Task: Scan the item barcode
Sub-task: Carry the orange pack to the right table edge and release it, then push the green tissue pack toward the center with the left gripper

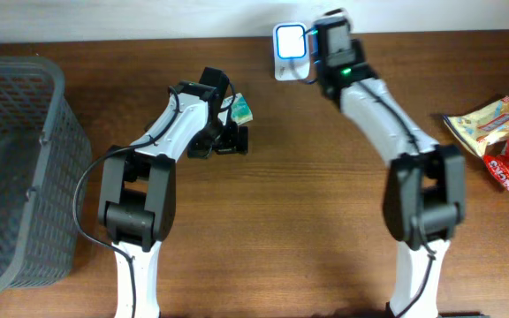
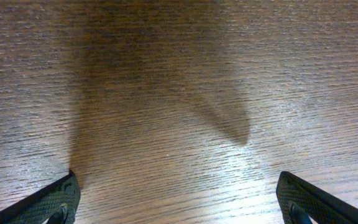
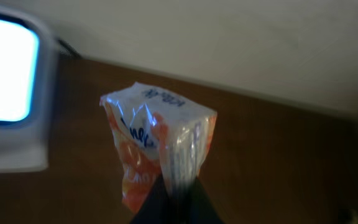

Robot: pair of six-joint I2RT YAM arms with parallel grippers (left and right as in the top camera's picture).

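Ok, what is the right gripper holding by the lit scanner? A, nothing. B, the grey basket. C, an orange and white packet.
C: the right wrist view shows the right gripper shut on the orange and white packet, beside the glowing scanner.
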